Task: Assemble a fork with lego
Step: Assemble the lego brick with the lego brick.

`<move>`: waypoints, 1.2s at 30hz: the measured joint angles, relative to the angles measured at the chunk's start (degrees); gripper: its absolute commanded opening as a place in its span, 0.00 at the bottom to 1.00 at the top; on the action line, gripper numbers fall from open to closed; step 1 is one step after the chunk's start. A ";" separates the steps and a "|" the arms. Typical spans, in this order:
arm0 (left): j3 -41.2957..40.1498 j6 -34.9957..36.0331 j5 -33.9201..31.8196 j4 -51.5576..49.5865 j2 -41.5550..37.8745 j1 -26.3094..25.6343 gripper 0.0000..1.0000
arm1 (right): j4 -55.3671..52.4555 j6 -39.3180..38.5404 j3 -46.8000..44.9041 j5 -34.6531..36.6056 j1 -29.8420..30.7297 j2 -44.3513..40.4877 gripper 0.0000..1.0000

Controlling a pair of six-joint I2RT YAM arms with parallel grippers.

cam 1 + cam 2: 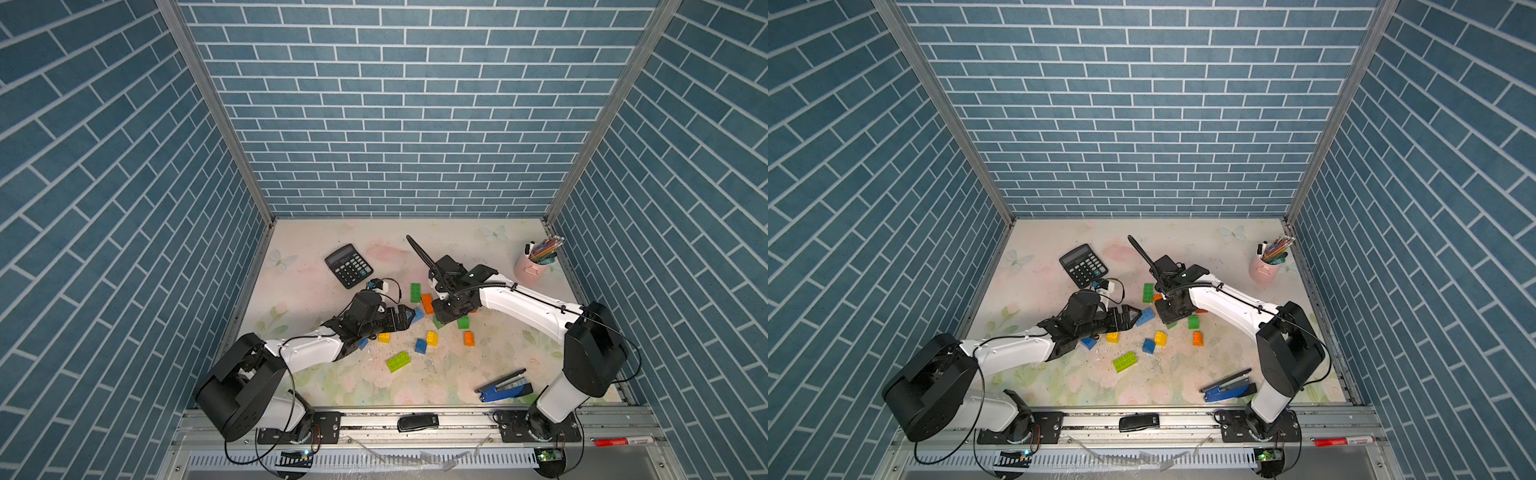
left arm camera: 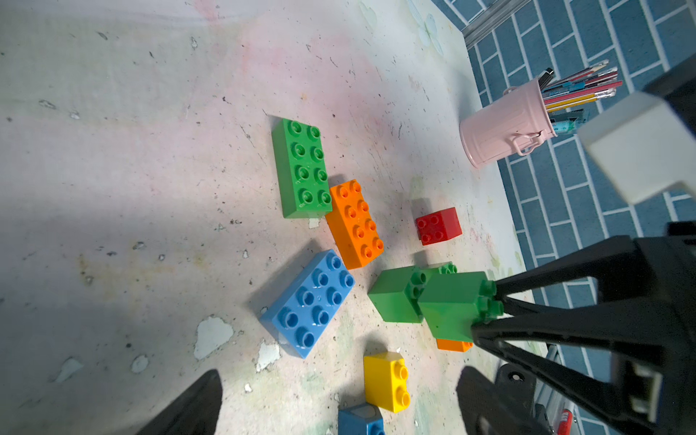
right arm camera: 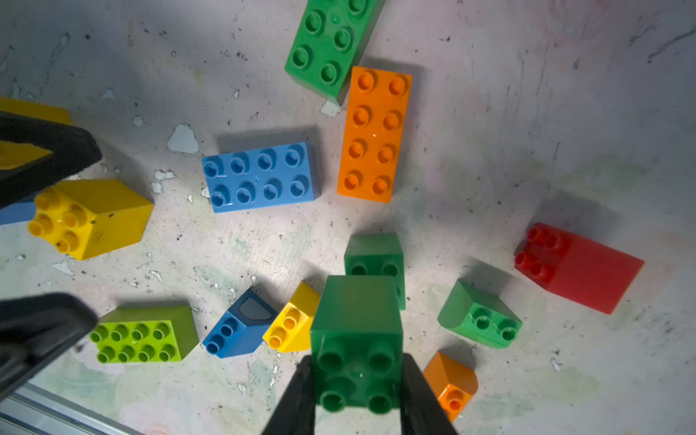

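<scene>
green brick (image 3: 356,320), square with four round studs, glossy hard plastic, is pinched between the right fingers (image 3: 297,395), held above the middle of the bench (image 1: 299,286). left to right across the pale, chipped floral surface: the left fingers (image 2: 196,406) spread wide, holding nothing; a lime oblong brick (image 1: 398,361) with eight studs; a blue oblong brick (image 1: 417,316) just ahead of those fingers; a green oblong brick (image 1: 415,292) touching an orange oblong brick (image 1: 427,303) at a corner; a yellow sloped brick (image 1: 432,338); a red square brick (image 2: 438,226) lying apart.
</scene>
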 measured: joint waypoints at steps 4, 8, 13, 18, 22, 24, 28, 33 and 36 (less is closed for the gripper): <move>0.00 -0.17 0.00 0.24 0.00 0.00 0.98 | 0.07 -0.09 0.24 0.55 0.02 0.81 0.27; 0.00 -0.17 0.00 0.24 0.02 0.00 0.98 | 0.00 -0.11 0.66 1.29 0.02 1.25 0.27; 0.00 -0.20 0.04 0.31 0.02 0.00 0.98 | -0.24 -0.11 0.72 2.03 0.02 1.51 0.27; 0.00 -0.13 0.02 0.31 0.02 0.00 0.98 | -1.16 -0.15 1.92 1.64 0.02 2.49 0.26; 0.00 -0.15 -0.02 0.28 0.02 0.00 0.98 | -2.10 -0.35 3.17 0.37 0.00 3.67 0.26; 0.00 -0.15 -0.04 0.24 -0.04 0.00 0.98 | -2.56 -0.39 3.56 -0.11 -0.09 3.98 0.26; -0.02 -0.11 -0.24 0.22 -0.31 0.00 0.98 | -3.56 -0.46 4.46 -0.87 -0.44 4.76 0.25; -0.15 -0.15 -0.24 0.24 -0.50 0.00 0.98 | -4.96 -0.42 5.70 -1.57 -0.83 5.70 0.24; -0.63 -0.13 -0.28 0.17 -1.18 0.00 0.98 | -5.88 -0.44 6.62 -1.62 -0.90 6.34 0.24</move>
